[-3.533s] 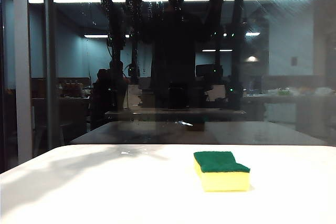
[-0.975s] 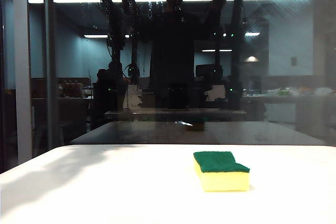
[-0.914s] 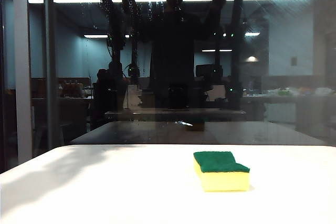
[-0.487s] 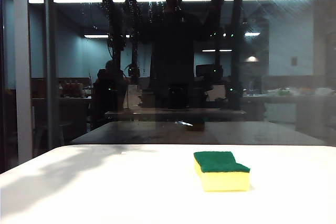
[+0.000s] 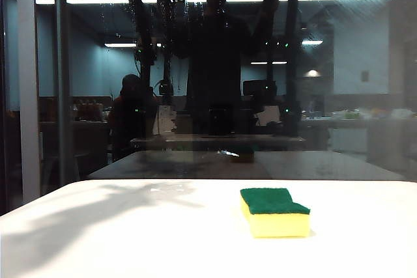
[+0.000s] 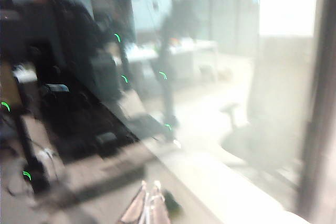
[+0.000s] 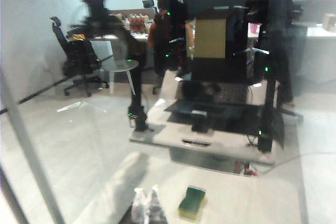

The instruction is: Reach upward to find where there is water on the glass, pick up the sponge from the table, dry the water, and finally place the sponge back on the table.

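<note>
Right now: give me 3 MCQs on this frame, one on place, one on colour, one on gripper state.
1. Where is the sponge?
A. on the table
B. pressed to the glass
C. in a gripper

2. What colour is the sponge's top layer?
A. red
B. dark green
C. white

3. How are the left gripper and the right gripper?
A. both wide open
B. one holds the sponge
C. both shut, holding nothing

Key: 1 A, it lies flat on the white table, right of centre; 2 B, green over yellow foam; 3 C, each wrist view shows fingertips together near the glass, nothing between them.
</note>
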`<state>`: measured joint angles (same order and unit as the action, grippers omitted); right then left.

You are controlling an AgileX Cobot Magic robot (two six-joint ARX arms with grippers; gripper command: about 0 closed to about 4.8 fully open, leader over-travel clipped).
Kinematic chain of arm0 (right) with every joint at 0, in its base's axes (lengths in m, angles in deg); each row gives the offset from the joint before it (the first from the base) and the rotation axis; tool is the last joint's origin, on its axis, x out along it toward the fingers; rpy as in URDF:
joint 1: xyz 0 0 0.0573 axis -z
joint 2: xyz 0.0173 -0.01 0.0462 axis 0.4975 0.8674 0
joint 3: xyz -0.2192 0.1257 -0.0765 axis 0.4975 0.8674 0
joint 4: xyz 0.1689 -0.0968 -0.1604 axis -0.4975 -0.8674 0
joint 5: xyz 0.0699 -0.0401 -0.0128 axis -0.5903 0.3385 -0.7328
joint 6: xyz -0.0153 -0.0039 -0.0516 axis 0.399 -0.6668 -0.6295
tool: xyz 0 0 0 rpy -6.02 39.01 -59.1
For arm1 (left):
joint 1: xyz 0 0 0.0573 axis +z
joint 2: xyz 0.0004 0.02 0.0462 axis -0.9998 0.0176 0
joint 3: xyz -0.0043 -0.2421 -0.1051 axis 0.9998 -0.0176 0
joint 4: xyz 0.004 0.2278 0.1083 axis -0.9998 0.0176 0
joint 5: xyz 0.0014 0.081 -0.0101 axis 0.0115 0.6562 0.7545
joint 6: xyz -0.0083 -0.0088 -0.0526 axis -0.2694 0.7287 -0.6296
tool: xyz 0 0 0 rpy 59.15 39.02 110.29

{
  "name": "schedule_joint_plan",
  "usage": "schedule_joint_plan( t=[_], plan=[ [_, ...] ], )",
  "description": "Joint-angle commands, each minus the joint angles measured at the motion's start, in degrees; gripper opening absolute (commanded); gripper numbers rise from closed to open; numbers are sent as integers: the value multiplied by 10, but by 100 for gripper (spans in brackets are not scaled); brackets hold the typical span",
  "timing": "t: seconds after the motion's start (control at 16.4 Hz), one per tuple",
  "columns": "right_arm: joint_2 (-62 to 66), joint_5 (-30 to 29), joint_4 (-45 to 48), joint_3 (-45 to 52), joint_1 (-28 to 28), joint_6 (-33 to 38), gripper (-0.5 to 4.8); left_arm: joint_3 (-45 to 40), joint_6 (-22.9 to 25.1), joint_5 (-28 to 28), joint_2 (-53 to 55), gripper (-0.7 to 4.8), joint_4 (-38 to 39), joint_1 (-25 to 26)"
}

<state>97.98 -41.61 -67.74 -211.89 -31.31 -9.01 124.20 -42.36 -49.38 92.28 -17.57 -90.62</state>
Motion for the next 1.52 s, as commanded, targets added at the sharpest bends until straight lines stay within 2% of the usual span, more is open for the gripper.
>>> schedule_joint_plan(
  t=[0.06,0.12,0.18,0.24,0.37,0.49,0.55,0.73,0.85,0.91,0.97,1.04,1.1,1.16,1.34,1.52],
  plan=[
    [-14,1,-3,-2,0,-2,-2,1,2,22,-17,1,27,-37],
    [-20,1,-8,-2,0,-2,-2,0,17,23,-23,67,55,-67],
    [-24,0,-11,-2,0,-2,-2,0,45,28,-28,89,83,-86],
    [-27,1,-16,-2,0,-2,-2,0,62,41,-30,89,103,-101],
    [-33,1,-31,-1,0,-2,-2,-1,87,113,-39,90,148,-141],
    [-40,1,-40,3,0,-2,-2,-8,90,133,-43,106,171,-162],
    [-47,1,-44,12,0,-2,-2,-46,79,123,-54,198,172,-162],
    [-61,1,-46,27,0,-2,-2,-133,50,63,-79,248,178,-162],
    [-68,1,-47,29,0,-2,-2,-214,33,36,-101,249,175,-162],
    [-70,1,-47,29,0,-2,-2,-258,22,17,-111,284,172,-162],
    [-70,1,-47,29,0,-2,-2,-311,17,2,-118,366,165,-162],
    [-70,1,-45,29,0,-2,-2,-349,-5,-6,-118,423,153,-162],
    [-70,1,-45,29,0,-2,-2,-415,-47,-14,-113,479,129,-162],
    [-70,1,-45,29,0,-2,-2,-472,-89,-18,-101,479,84,-162],
    [-70,1,-39,29,0,-2,-2,-577,-153,-20,-63,479,-23,-162],
    [-69,1,-37,29,0,-2,-2,-603,-157,-19,-11,479,-45,-162]
  ],
)
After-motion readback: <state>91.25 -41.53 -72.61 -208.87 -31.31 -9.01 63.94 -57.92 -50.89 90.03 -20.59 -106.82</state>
